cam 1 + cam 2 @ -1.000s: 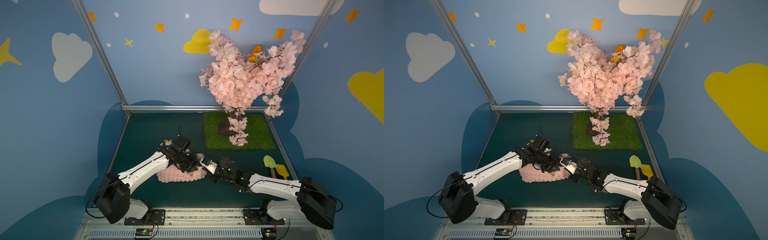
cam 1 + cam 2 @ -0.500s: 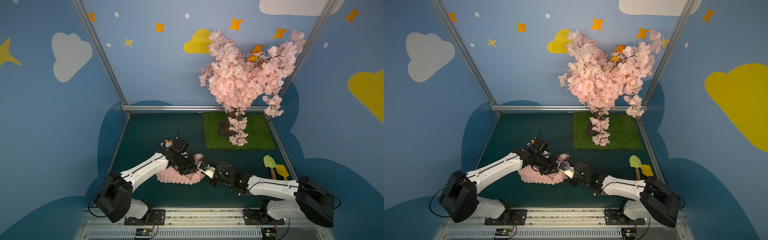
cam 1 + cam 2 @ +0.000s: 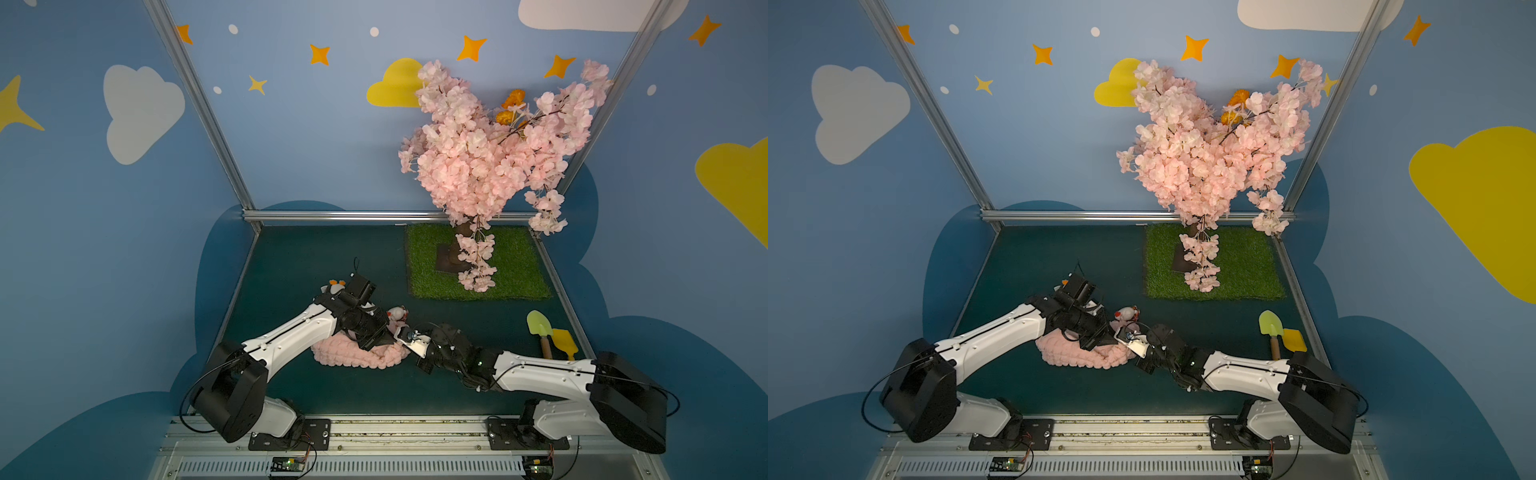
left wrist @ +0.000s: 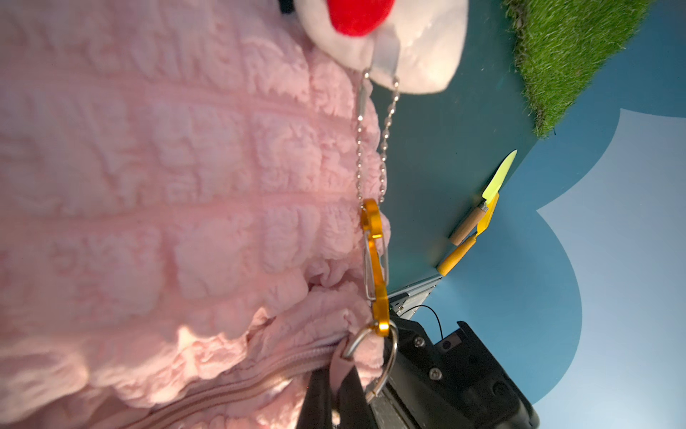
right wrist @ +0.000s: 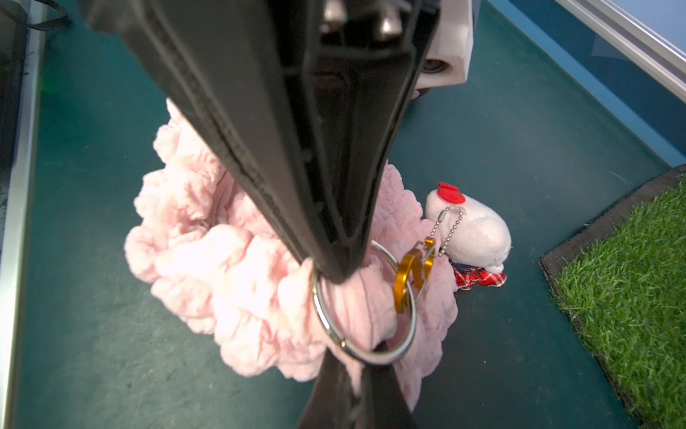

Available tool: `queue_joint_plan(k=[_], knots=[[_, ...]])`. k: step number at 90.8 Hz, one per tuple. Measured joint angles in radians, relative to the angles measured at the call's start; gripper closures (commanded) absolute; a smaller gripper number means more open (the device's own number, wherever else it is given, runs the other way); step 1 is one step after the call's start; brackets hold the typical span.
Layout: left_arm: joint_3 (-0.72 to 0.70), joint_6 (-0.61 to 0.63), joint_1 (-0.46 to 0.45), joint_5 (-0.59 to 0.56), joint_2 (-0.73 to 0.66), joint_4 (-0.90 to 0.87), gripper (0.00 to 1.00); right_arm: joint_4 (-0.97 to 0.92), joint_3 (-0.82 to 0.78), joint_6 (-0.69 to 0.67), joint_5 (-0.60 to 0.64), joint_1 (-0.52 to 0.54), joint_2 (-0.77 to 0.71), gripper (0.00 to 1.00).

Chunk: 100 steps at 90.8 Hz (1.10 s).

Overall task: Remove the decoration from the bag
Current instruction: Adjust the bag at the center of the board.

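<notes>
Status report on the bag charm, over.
Grippers: left gripper, right gripper, both shut on pink bag by its metal ring. Decoration: plush charm still clipped on via gold carabiner. Nothing seen blocking it.

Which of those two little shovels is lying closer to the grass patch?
The green shovel; the yellow shovel lies beside it, farther from the grass patch.

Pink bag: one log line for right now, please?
left tool shut on bag tab | right tool shut on bag | plush charm clipped to ring by orange carabiner
</notes>
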Motion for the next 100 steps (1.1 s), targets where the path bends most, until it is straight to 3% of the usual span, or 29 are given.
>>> queue_joint_plan(k=[4, 11, 36, 53, 74, 100], knots=[[0.000, 0.013, 0.005, 0.000, -0.012, -0.002, 0.98, 0.005, 0.002, 0.002, 0.000, 0.001, 0.000, 1.00], [0.000, 0.038, 0.018, 0.000, -0.037, -0.005, 0.97, 0.014, 0.009, 0.009, 0.000, 0.002, 0.000, 0.82], [-0.005, 0.120, 0.069, -0.004, -0.079, 0.000, 0.98, -0.034, 0.021, 0.030, -0.004, -0.011, -0.029, 0.46], [0.019, 0.246, 0.099, -0.007, -0.092, -0.022, 0.98, -0.190, 0.035, 0.037, -0.049, -0.088, -0.134, 0.42], [0.085, 0.452, 0.102, -0.024, -0.094, -0.081, 0.98, -0.340, 0.125, 0.105, -0.172, -0.317, -0.223, 0.37], [0.158, 0.729, 0.103, 0.000, -0.098, -0.169, 0.97, -0.384, 0.245, -0.007, -0.257, -0.320, -0.179, 0.40]])
